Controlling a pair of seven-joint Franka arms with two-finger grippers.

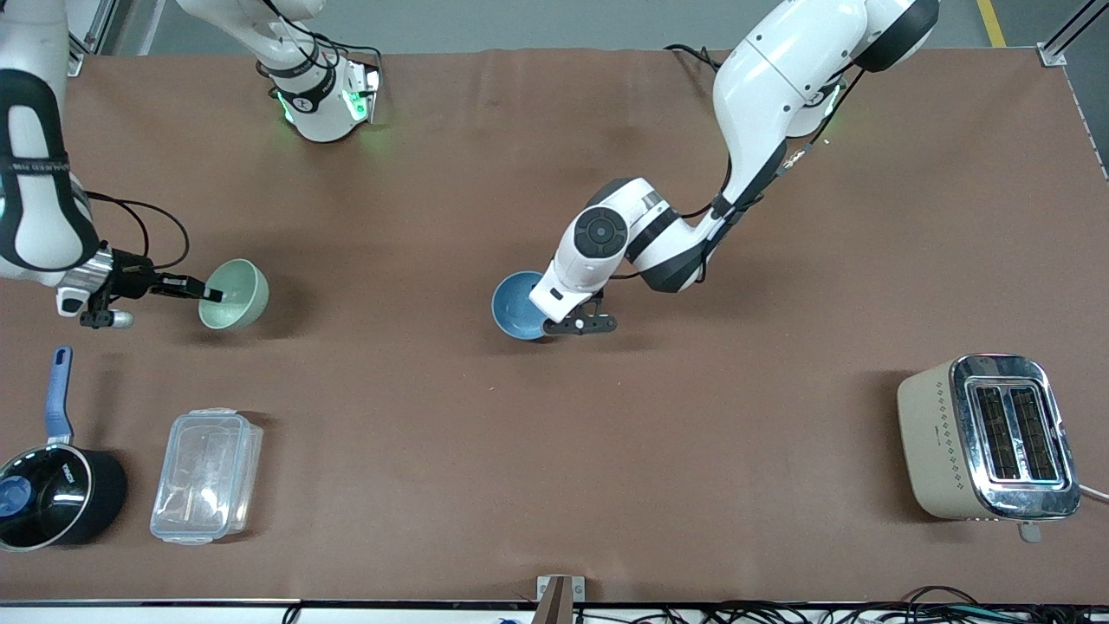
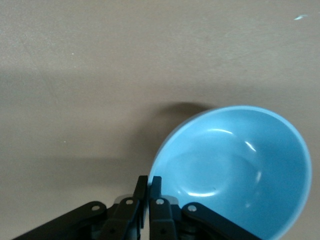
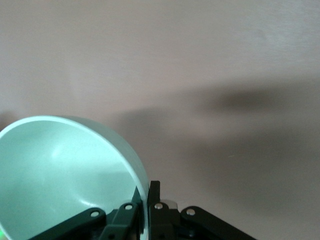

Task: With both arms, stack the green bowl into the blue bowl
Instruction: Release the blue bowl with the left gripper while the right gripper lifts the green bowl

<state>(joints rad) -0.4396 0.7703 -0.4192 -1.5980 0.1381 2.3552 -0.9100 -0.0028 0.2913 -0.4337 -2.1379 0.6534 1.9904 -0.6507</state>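
Observation:
The green bowl (image 1: 239,295) is tilted on its side a little above the table, toward the right arm's end. My right gripper (image 1: 212,295) is shut on its rim, one finger inside and one outside; the right wrist view shows the gripper (image 3: 148,189) and the bowl (image 3: 60,175). The blue bowl (image 1: 516,304) is tilted near the table's middle. My left gripper (image 1: 547,327) is shut on its rim. The left wrist view shows this gripper (image 2: 149,180) pinching the edge of the blue bowl (image 2: 235,170). The two bowls are far apart.
A black saucepan with a blue handle (image 1: 50,494) and a clear plastic box (image 1: 206,475) sit nearer the front camera than the green bowl. A beige toaster (image 1: 988,438) stands at the left arm's end, near the front edge.

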